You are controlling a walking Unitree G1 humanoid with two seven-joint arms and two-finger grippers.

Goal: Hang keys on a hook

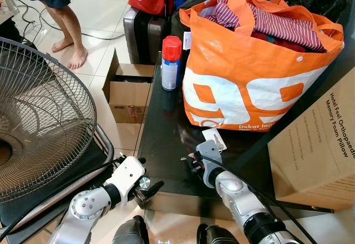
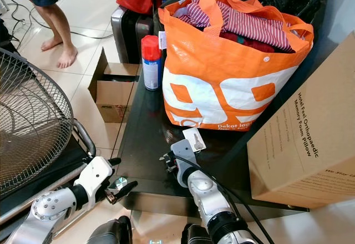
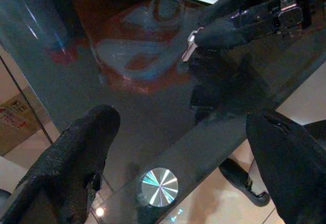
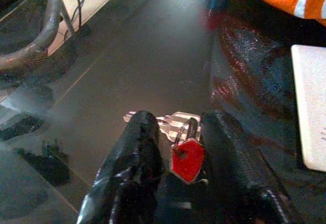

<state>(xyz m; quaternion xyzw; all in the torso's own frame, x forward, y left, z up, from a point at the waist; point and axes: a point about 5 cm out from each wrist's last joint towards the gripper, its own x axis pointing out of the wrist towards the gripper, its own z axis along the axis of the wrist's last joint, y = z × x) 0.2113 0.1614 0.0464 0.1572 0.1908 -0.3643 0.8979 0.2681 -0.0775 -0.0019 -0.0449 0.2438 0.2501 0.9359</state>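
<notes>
Dark glass table [image 1: 166, 161] bearing, from largest to smallest: an orange shopping bag [image 1: 249, 72] stuffed with clothes, a cardboard pillow box [image 1: 321, 150] at its right edge, a red-capped spray can [image 1: 171, 64], and a white card [image 1: 214, 138] with a second set of keys lying on it; the keys [image 4: 175, 124] of the task are held up off the glass near the front edge, silver blades joined by a ring to a red tag [image 4: 187, 159]. The right gripper [image 4: 175, 132] holds them clamped between its fingers. The left gripper [image 3: 178, 152] hovers open over the table's front edge. Keys judged light, rigid, thin and slippery on glass; ring and tag offer the best purchase. A standing fan [image 1: 39, 116], an open carton [image 1: 128, 91] and a person's bare legs [image 1: 69, 30] occupy the floor to the left; the hook's place cannot be told.
</notes>
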